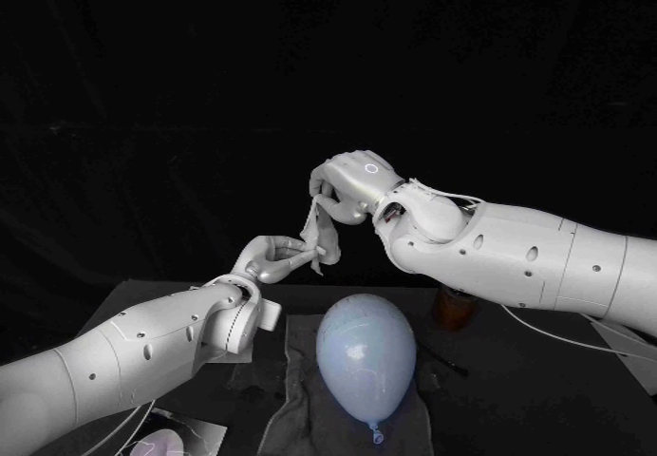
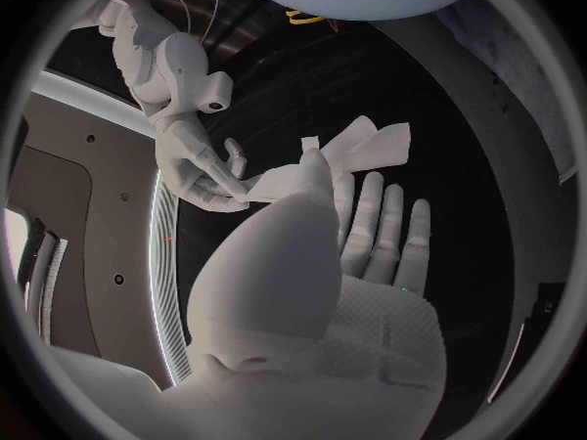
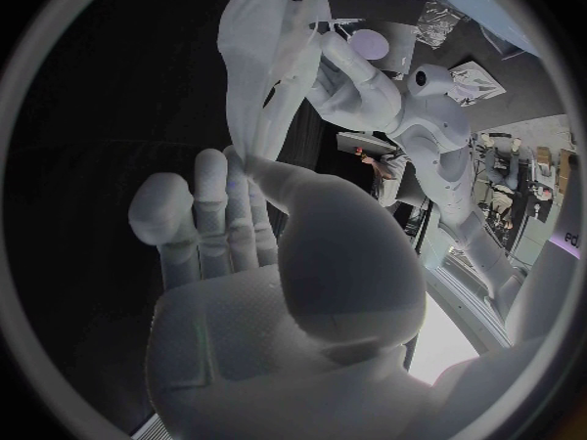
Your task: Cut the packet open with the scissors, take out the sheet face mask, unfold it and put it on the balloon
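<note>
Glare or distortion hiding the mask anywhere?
Head view: no glare, sheet mask stands out pale on the black backdrop between left hand and right hand. Left wrist view: fisheye bends edges, mask readable. Right wrist view: bright patch at the rim, clear of the mask.

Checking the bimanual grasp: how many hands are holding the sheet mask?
1. The left hand is still part open around the lower end of the sheet mask. The right hand holds the upper end, higher up. Its grip shows in the wrist views too.
</note>
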Controlling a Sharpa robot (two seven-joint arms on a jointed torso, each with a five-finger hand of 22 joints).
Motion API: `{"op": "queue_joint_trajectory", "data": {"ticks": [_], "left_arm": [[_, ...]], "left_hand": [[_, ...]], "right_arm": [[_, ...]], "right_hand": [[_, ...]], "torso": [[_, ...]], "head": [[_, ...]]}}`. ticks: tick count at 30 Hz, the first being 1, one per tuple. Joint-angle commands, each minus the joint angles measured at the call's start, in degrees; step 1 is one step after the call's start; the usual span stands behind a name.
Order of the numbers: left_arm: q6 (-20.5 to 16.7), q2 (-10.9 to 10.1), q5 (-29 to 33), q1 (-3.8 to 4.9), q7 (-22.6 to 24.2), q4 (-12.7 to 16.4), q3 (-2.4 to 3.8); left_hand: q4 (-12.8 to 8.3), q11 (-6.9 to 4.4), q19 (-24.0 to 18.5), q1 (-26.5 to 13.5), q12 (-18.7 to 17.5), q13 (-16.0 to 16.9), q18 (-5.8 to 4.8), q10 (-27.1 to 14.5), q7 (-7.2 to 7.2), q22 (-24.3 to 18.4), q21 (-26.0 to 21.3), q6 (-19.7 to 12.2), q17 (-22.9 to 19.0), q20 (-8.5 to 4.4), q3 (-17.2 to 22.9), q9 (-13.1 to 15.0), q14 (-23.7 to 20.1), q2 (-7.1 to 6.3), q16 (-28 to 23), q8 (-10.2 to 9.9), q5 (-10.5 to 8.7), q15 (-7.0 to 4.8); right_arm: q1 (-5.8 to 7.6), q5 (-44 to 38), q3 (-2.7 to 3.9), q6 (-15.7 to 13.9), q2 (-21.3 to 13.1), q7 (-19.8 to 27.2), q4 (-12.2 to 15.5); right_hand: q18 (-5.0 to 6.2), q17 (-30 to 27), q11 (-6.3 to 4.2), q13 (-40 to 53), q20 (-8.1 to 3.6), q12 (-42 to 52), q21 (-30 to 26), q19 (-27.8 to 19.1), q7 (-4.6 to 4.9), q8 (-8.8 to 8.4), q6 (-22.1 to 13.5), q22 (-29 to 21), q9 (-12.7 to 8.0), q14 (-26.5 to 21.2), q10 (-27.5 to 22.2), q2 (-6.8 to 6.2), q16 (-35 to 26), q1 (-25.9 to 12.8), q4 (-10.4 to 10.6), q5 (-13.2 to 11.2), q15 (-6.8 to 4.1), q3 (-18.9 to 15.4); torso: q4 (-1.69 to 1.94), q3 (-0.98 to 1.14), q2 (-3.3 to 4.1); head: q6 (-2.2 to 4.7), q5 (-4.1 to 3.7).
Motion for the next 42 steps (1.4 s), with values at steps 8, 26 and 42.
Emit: {"op": "queue_joint_trajectory", "data": {"ticks": [8,26,42], "left_arm": [[-0.6,0.0,1.0,0.06,2.5,0.0,0.09],[-0.8,-2.9,2.0,1.12,5.9,1.3,0.47],[9.5,-2.7,-10.0,7.3,-3.3,0.1,0.51]], "left_hand": [[-0.1,-1.72,1.9,4.4,-0.4,-0.7,1.15,3.7,-2.08,0.2,0.0,4.9,-0.1,-0.02,5.5,-0.2,3.8,6.3,0.2,1.2,-0.05,-1.4],[0.1,-2.73,5.2,2.9,-6.1,-0.7,4.34,9.0,-1.45,0.5,-0.9,5.6,-1.5,0.1,23.0,1.6,8.1,1.78,-4.3,1.7,-0.09,-1.96],[-4.1,-3.51,6.5,-6.3,-6.7,-0.2,1.33,10.8,-0.13,0.6,-1.5,5.6,-0.3,-0.09,40.8,4.7,8.8,-5.59,-4.0,3.1,-0.04,-2.65]], "right_arm": [[0.01,-0.4,0.05,0.8,-0.1,-0.3,-0.3],[-1.02,1.8,-0.48,2.2,-2.5,-0.2,-2.0],[-5.24,26.8,-0.81,-1.8,-4.3,4.4,-4.0]], "right_hand": [[-0.79,-0.1,-0.59,0.1,0.14,0.2,0.4,0.4,-0.05,0.39,0.3,6.8,0.1,0.4,1.0,-0.13,0.3,0.5,0.0,0.1,-0.26,0.4],[-0.78,-0.1,-0.59,0.1,0.11,0.2,0.4,0.4,-0.04,0.39,0.3,6.8,0.2,0.4,1.0,-0.2,0.3,0.4,0.1,0.1,-0.27,0.5],[-0.5,-0.4,-0.4,0.0,0.08,-0.3,-1.1,-0.3,0.23,0.16,0.0,6.4,0.2,0.3,0.8,-0.26,0.0,0.6,0.1,0.1,-0.19,1.4]], "torso": [[0.05,-0.01,-0.01],[0.06,0.03,-0.01],[-0.06,0.16,0.04]], "head": [[-0.09,-0.1],[-0.57,0.21],[-1.07,1.04]]}}
